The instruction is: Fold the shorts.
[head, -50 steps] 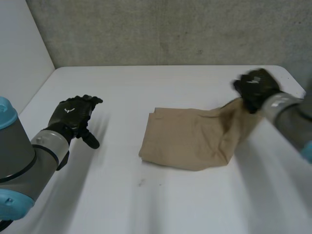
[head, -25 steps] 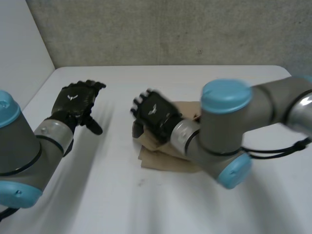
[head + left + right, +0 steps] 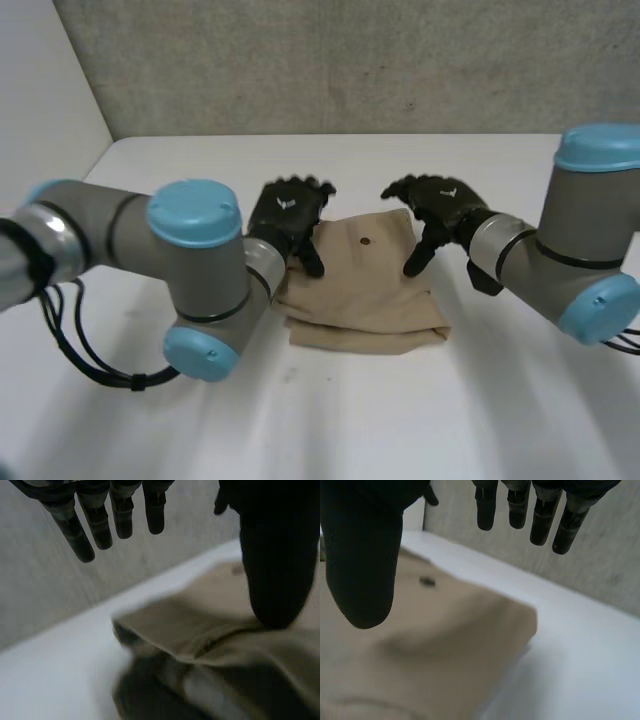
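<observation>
Fingers of the left hand are held straight and apart, nothing gripped. The same is seen at the right hand, its fingers spread and empty above the cloth. And there it is: the shorts have been doubled over! A second ago one end was being held out wide to the right. Half a second ago it was being swept across by the right arm. Now that end has been laid down and let go, and a compact tan packet is left lying in the middle of the counter, a small button showing on its top layer.

The left hand, parked well off to the side a second ago, has been brought in to the packet's far left corner. The right hand has been drawn back to the packet's right side. In the left wrist view the thumb is seen low at the cloth, though contact cannot be confirmed. Stacked layers are shown at the near edge, a little uneven.

So one fold can be judged as made. Some pressing flat is probably called for next, or a further fold, with both hands placed for it.
</observation>
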`<action>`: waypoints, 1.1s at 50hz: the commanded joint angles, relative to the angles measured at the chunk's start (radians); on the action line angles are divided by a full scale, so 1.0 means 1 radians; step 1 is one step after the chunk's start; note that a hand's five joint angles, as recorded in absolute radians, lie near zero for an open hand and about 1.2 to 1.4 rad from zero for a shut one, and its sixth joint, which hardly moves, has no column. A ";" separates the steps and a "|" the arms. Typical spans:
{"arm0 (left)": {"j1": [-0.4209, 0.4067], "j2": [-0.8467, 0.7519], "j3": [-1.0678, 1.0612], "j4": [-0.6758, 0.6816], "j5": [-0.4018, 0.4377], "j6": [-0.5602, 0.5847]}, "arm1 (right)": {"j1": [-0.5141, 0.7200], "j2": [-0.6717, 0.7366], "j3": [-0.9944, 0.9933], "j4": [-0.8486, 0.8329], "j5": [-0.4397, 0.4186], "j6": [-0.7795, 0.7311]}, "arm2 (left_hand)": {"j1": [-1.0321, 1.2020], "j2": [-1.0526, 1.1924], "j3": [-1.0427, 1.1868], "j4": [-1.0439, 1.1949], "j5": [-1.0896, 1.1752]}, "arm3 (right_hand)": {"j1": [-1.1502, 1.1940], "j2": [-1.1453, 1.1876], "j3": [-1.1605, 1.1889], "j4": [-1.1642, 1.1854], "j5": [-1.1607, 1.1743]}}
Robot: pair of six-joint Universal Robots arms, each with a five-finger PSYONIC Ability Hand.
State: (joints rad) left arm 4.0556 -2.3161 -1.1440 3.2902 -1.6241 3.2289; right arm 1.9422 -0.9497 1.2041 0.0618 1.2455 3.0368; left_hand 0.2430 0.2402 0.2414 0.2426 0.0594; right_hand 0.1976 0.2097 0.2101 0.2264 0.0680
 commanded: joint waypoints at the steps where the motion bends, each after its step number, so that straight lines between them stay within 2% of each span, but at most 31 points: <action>1: 0.022 -0.104 0.046 -0.122 -0.046 0.005 | 0.004 0.187 -0.141 0.127 0.000 -0.024 | 0.082 0.085 0.084 0.082 0.091 | -0.023 -0.035 -0.036 -0.052 -0.068; 4: 0.031 -0.108 0.027 -0.133 -0.068 0.009 | 0.004 0.219 -0.162 0.148 0.005 -0.055 | 0.079 0.082 0.081 0.080 0.088 | -0.023 -0.035 -0.036 -0.052 -0.068; 12: 0.046 -0.112 -0.005 -0.136 -0.063 0.041 | 0.003 0.227 -0.173 0.158 0.052 -0.154 | 0.076 0.079 0.078 0.077 0.085 | -0.023 -0.035 -0.036 -0.052 -0.068; 19: 0.036 -0.068 -0.011 -0.133 -0.065 0.078 | 0.004 0.204 -0.150 0.153 0.055 -0.156 | 0.065 0.067 0.066 0.065 0.074 | -0.023 -0.035 -0.036 -0.052 -0.068; 26: 0.032 0.115 -0.017 -0.130 -0.063 0.074 | 0.003 0.011 -0.101 0.104 0.060 -0.138 | 0.038 0.041 0.040 0.038 0.047 | -0.023 -0.035 -0.036 -0.052 -0.068; 30: 0.051 0.260 -0.031 -0.129 -0.065 0.068 | -0.005 -0.116 -0.068 0.047 0.118 -0.078 | 0.006 0.009 0.008 0.006 0.015 | -0.023 -0.035 -0.036 -0.052 -0.068; 31: 0.055 0.289 -0.033 -0.129 -0.066 0.068 | -0.011 -0.177 -0.054 0.030 0.159 -0.050 | -0.003 0.000 -0.001 -0.003 0.006 | -0.023 -0.035 -0.036 -0.052 -0.068; 33: 0.091 0.371 -0.036 -0.130 -0.075 0.068 | -0.019 -0.207 -0.046 0.023 0.183 -0.039 | -0.018 -0.015 -0.016 -0.017 -0.009 | -0.023 -0.035 -0.036 -0.052 -0.068; 36: 0.146 0.441 -0.043 -0.142 -0.080 0.062 | -0.061 -0.311 -0.017 0.004 0.265 -0.027 | -0.018 -0.015 -0.016 -0.017 -0.009 | -0.023 -0.035 -0.036 -0.052 -0.068; 39: 0.212 0.549 -0.053 -0.216 -0.080 0.020 | -0.110 -0.408 -0.011 0.010 0.319 -0.027 | -0.018 -0.015 -0.016 -0.017 -0.009 | -0.023 -0.035 -0.036 -0.052 -0.068; 43: 0.255 0.618 -0.075 -0.317 -0.069 -0.062 | -0.152 -0.455 0.002 0.050 0.316 -0.032 | -0.015 -0.012 -0.013 -0.014 -0.006 | -0.023 -0.035 -0.036 -0.052 -0.068; 47: 0.264 0.647 -0.114 -0.376 -0.045 -0.121 | -0.163 -0.463 0.002 0.116 0.308 -0.032 | -0.018 -0.015 -0.016 -0.017 -0.009 | -0.023 -0.035 -0.036 -0.052 -0.068; 55: 0.263 0.685 -0.152 -0.374 -0.033 -0.139 | -0.161 -0.465 0.006 0.139 0.307 -0.030 | -0.018 -0.015 -0.016 -0.017 -0.009 | -0.023 -0.035 -0.036 -0.052 -0.068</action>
State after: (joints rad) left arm 4.3232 -1.6468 -1.2759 2.9117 -1.6632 3.0990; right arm 1.7771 -1.4210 1.2099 0.1880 1.5566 3.0055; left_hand 0.2418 0.2391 0.2421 0.2373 0.0561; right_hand 0.1533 0.1873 0.1843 0.2264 0.0626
